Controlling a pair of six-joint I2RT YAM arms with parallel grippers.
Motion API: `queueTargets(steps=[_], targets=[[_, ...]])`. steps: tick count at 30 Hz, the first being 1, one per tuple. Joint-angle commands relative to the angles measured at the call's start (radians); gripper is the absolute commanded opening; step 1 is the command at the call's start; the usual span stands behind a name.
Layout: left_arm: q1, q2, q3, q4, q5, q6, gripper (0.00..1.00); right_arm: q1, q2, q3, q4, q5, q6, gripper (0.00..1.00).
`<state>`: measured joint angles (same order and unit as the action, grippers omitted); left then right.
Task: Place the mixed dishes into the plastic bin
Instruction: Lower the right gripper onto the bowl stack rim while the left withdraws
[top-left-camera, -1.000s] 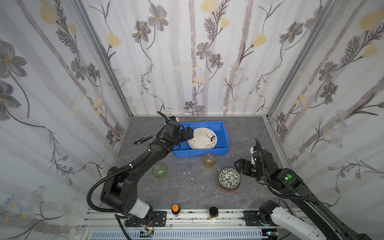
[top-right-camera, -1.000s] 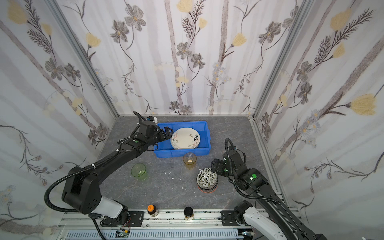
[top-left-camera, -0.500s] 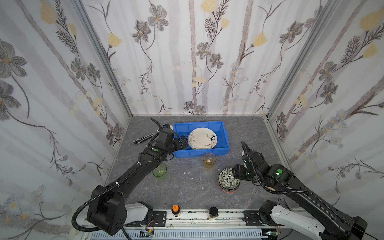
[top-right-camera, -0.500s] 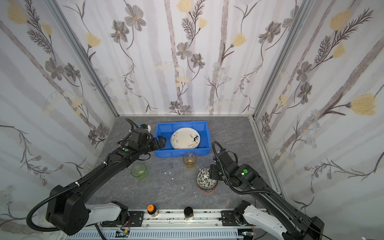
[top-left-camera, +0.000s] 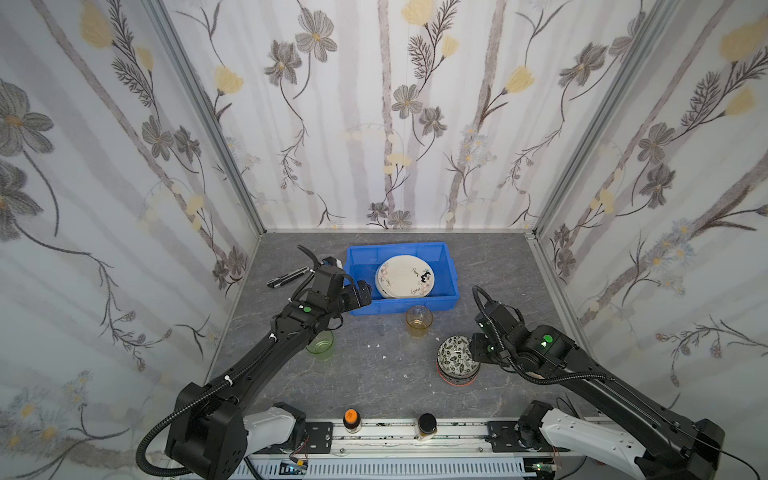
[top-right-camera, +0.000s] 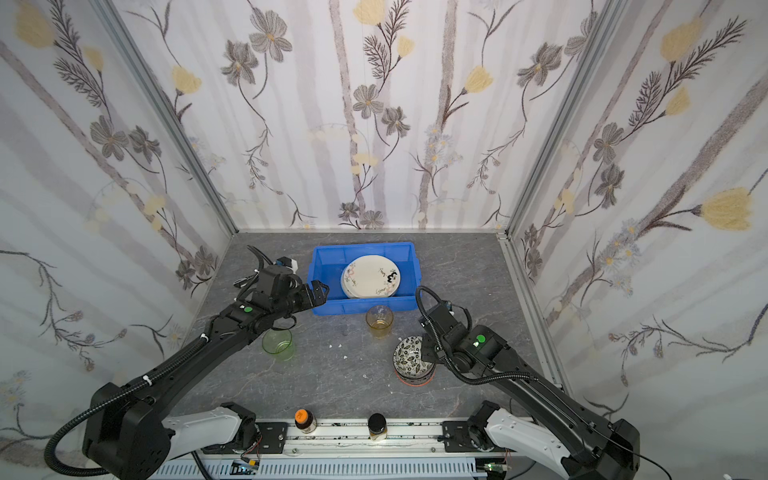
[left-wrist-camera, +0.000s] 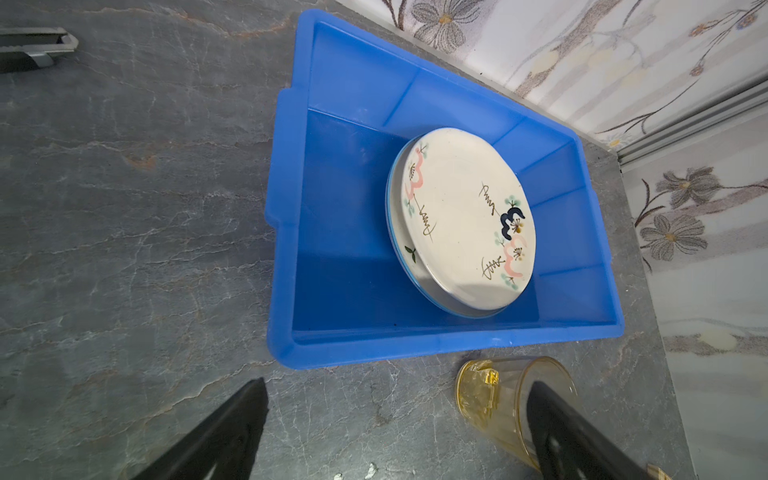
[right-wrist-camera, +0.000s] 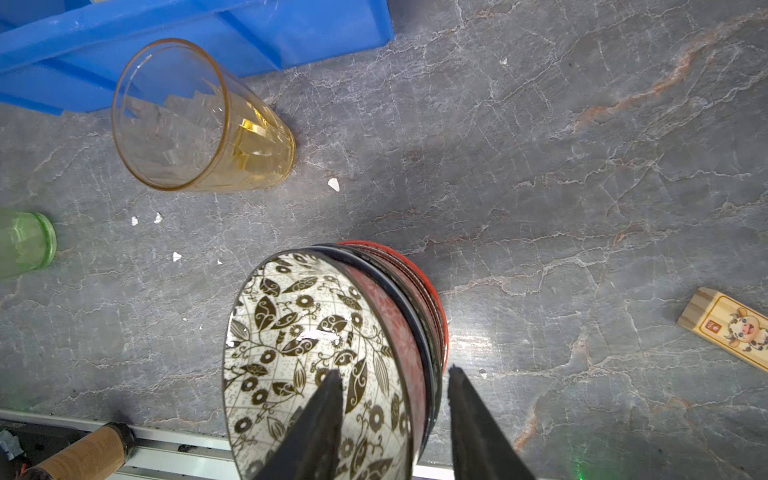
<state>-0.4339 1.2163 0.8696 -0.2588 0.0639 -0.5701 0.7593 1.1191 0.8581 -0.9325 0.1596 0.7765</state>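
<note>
Right wrist view, lower centre: right gripper straddling leaf bowl rim atop nested bowls, pinch not discernible; risk: nested bowls lift along, then drop short of blue bin, upper left.

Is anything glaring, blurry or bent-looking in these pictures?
Right wrist view: white glare spots inside the leaf-patterned bowl, a sheen on the table. Left wrist view: grey shadow on one edge of the plate. Both top views: sharp, but the walls splay outward, a wide-lens effect.
</note>
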Motion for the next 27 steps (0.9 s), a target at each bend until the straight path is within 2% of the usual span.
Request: queueTargets(steps=[1, 15, 27], targets=[[0.002, -0.013, -0.013, 0.003, -0.005, -0.02, 1.0, 0.003, 0.017, -0.002, 0.017, 0.023, 0.001, 0.37], [0.002, -0.002, -0.02, -0.01, -0.003, -0.014, 1.0, 0.006, 0.046, 0.002, 0.037, 0.024, -0.013, 0.19], [0.002, 0.028, -0.006, -0.011, -0.003, -0.011, 1.0, 0.008, 0.032, 0.015, 0.031, 0.026, -0.008, 0.08]])
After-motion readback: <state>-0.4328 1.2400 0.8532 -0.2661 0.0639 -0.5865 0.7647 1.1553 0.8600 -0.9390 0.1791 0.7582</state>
